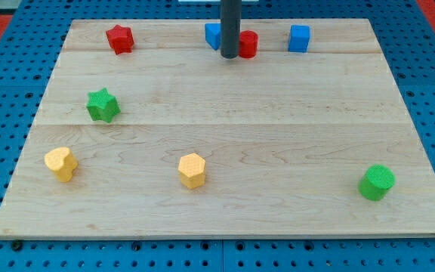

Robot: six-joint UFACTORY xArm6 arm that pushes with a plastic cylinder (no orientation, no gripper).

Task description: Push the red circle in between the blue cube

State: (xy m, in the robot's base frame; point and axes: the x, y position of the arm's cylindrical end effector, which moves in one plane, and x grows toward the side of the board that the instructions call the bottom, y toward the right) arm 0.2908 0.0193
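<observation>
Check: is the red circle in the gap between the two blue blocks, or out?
In. The red circle sits between the left blue block and the blue cube, nearer the left one; my tip is at its left edge.

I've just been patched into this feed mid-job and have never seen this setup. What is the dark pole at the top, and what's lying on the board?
There is one camera view, looking down along a wooden board. The dark pole is the robot arm's rod; it holds nothing and only pushes. My tip sits at the view's top, right beside the red circle, on its left. A blue block lies partly hidden behind the rod; a blue cube lies to the right. Elsewhere: a red star, green star, yellow heart, yellow hexagon and green cylinder.
</observation>
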